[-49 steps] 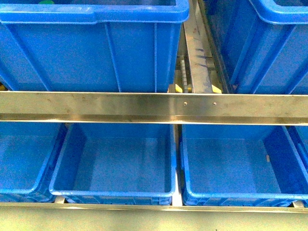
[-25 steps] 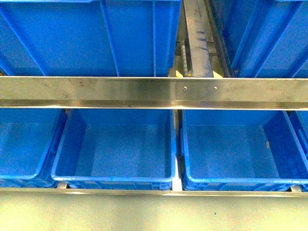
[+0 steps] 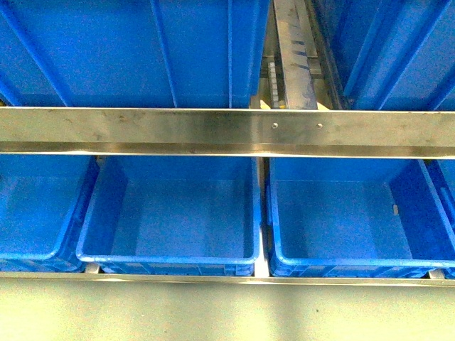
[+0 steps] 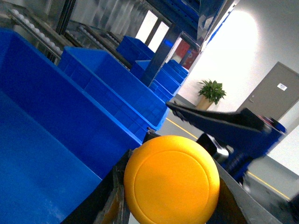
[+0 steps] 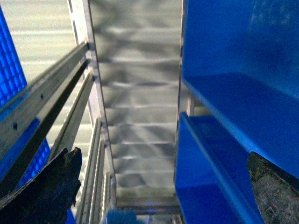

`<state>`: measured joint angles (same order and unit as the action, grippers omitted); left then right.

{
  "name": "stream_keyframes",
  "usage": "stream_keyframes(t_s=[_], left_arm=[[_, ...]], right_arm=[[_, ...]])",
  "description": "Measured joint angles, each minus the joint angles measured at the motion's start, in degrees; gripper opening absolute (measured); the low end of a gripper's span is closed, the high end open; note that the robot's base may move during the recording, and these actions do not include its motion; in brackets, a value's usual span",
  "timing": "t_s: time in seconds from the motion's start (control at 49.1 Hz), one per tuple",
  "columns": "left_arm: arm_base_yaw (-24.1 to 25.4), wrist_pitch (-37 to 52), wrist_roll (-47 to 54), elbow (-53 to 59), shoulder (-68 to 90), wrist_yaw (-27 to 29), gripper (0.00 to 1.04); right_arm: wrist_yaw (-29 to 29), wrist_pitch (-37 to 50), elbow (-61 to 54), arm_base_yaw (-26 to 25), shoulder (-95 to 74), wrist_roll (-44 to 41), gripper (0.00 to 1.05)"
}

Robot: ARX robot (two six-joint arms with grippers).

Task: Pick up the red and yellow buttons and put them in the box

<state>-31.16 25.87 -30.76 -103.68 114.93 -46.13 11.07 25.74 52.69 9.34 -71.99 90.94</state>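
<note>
We hold the yellow button [image 4: 172,179] pinched between the fingers of the left gripper [image 4: 170,210]. Its domed face fills the gap, so we judge that the grip bears on the rim. An open blue bin [image 4: 42,154] lies just beside and below this gripper and is the likely drop point. The right gripper [image 5: 159,186] is spread with nothing between its fingers, and ahead of it runs the metal rack [image 5: 135,93]. No red button shows in any view. The front view shows neither arm; the lower bins [image 3: 170,220] under the steel rail [image 3: 227,131] look empty.
</note>
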Motion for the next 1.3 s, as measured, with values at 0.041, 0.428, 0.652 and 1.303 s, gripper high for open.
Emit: stream_keyframes(t_s=[0.041, 0.428, 0.652, 1.303], left_arm=[[0.02, -0.02, -0.09, -0.7, 0.42, -0.33, 0.33], [-0.46, -1.46, 0.61, -1.25, 0.87, -1.4, 0.33], [-1.05, -0.72, 0.46, -0.98, 1.7, -0.96, 0.33], [-4.35, -1.62, 0.55, -1.62, 3.5, 0.11, 0.33]], right_arm=[[0.07, 0.26, -0.02, 1.62, 0.0, 0.22, 1.02], [0.33, 0.7, 2.01, 2.99, -0.22, 0.66, 1.02], [0.79, 0.11, 2.86, 1.99, -0.2, 1.66, 1.02], [1.51, -1.99, 2.8, 0.33, 2.67, 2.91, 1.02]])
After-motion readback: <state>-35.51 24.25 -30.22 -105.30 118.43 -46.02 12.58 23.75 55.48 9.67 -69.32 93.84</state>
